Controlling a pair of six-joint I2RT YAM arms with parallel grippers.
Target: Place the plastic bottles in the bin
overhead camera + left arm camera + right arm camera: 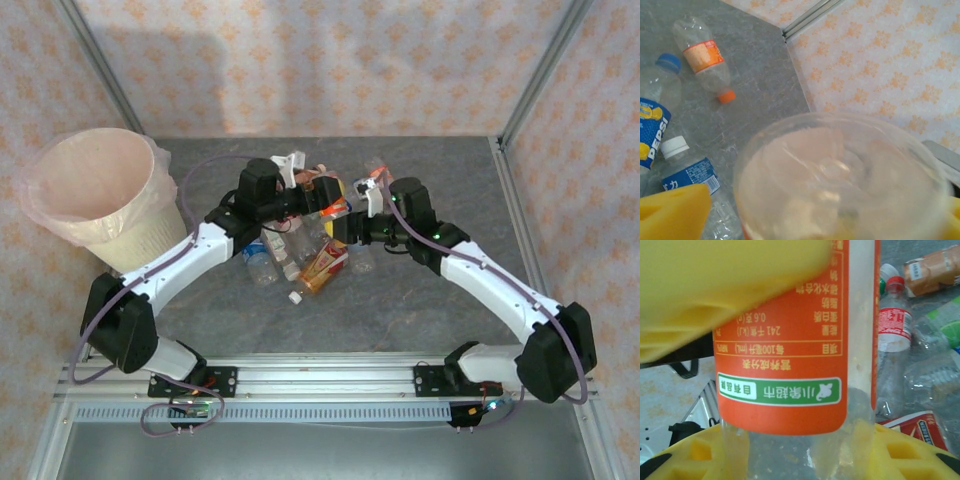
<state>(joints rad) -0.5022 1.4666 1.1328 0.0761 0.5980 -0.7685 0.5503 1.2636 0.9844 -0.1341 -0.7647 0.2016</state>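
Right gripper (785, 375): clamped on orange-labelled bottle (780, 340).
Left gripper (812, 222): clear bottle (840, 170) is straddled; grip cannot be told.
Risk: clear bottle may be dropped short of far-left bin (135, 240) if loosely pinched.

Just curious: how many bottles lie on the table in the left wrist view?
3: orange-labelled bottle top left, Pepsi bottle at left edge, white-capped bottle below; others may be hidden.

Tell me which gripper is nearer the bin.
Left. The left gripper sits over the bottle pile, right of the bin; the right gripper, shut on an orange-labelled bottle, is farther right across the pile.
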